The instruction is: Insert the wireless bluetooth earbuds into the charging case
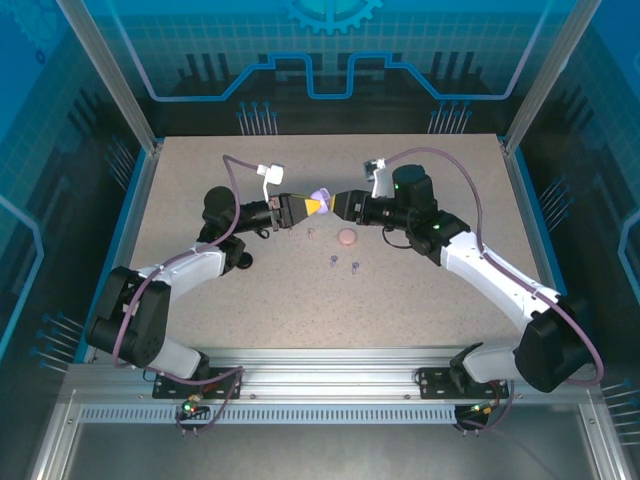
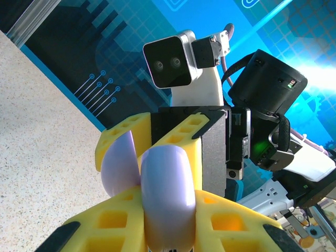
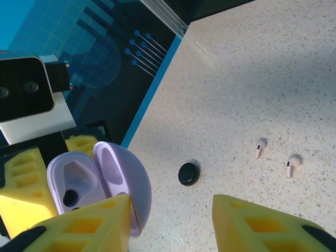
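Speckled tabletop carries two tiny, stemmed, pale pink earbuds.

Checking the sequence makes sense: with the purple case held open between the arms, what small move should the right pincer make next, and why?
Probably close the right pincer on the case to take it from the left one. The left pincer grips the purple charging case, lid open, visible socket empty. The right pincer's fingers stand apart, carrying nothing.
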Controlling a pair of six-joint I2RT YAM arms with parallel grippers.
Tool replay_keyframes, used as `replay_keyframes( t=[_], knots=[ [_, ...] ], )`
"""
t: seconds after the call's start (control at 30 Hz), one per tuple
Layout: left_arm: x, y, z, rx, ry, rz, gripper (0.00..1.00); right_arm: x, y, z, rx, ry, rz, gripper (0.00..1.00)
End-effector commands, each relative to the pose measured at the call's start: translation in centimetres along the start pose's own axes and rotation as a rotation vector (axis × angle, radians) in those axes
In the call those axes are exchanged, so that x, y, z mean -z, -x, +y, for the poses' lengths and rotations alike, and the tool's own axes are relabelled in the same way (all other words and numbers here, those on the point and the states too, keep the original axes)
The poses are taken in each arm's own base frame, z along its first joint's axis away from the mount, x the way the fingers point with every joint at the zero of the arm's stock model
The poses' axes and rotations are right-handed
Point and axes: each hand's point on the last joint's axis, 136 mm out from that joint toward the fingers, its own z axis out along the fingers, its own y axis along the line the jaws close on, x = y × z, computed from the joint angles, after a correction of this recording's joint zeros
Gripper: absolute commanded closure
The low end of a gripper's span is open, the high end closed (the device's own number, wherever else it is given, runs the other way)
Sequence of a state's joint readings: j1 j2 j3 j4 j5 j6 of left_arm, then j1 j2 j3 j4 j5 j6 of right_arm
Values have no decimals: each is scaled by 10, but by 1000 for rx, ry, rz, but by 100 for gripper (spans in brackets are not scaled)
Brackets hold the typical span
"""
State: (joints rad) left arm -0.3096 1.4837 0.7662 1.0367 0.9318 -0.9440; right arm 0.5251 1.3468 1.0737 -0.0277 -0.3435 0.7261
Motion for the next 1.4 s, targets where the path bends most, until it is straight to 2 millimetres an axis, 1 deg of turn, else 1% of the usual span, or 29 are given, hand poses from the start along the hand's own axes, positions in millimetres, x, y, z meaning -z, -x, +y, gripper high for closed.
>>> replay_keyframes(
  t=[0.0,0.23,0.5,0.63,0.8,0.9,0.97,1.03,1.1,1.17,1.27,1.37],
  knots=[
    [-5,12,-21,-79,-53,-8,100,-4,8,13,24,35,-13,57],
    [-7,13,-21,-80,-52,-8,100,-7,4,20,37,69,9,61],
    [-8,13,-18,-79,-49,-13,100,-3,-1,25,50,93,21,63],
    [-9,13,-18,-76,-55,-11,100,-5,0,26,48,100,21,69],
    [-10,12,-21,-76,-71,-12,100,-10,1,29,44,116,31,81],
    [-10,11,-21,-75,-72,-14,99,-10,3,31,49,120,29,87],
    [-10,12,-19,-73,-65,-21,93,-9,5,32,50,118,26,90],
    [-10,12,-16,-71,-54,-28,84,-9,7,33,53,119,24,94],
    [-10,12,-14,-72,-45,-32,78,-8,9,34,53,115,20,96],
    [-9,12,-9,-71,-26,-47,72,-7,12,35,57,103,12,98],
    [-7,16,-1,-76,19,-85,58,-5,17,33,63,63,2,100],
    [-4,22,2,-92,59,-118,50,0,23,25,73,-12,-9,100]
  ],
)
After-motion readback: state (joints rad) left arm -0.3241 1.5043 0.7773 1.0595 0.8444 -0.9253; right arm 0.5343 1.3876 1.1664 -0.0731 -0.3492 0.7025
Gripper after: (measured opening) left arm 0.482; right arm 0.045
